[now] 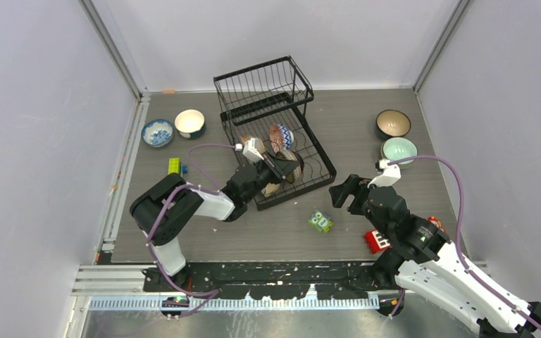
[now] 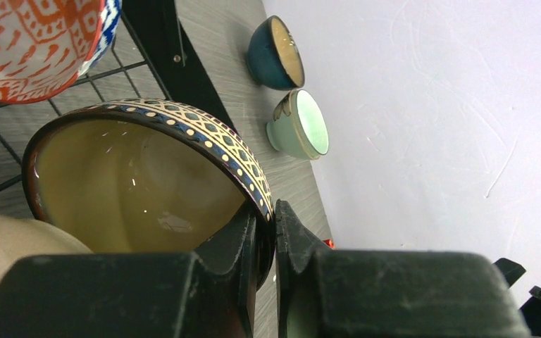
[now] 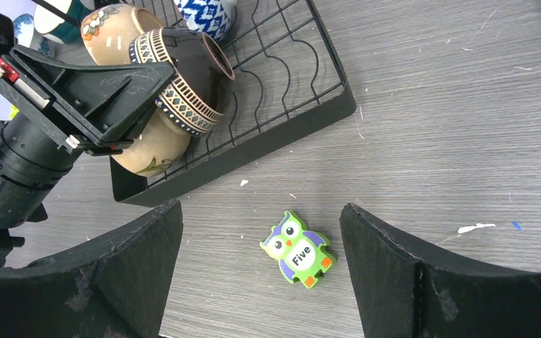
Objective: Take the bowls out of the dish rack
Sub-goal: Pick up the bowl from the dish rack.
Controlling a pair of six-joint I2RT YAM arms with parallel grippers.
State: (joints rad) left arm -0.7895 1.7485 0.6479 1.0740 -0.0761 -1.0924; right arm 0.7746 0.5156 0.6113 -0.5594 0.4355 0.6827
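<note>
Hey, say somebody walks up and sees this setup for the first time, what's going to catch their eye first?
Probably the left gripper pinching the rim of a dark patterned bowl tipped on its side in the lower tray of the black dish rack. Next, the bright green owl toy on the table just on the near side of the rack, framed by the wide-open right gripper.
</note>
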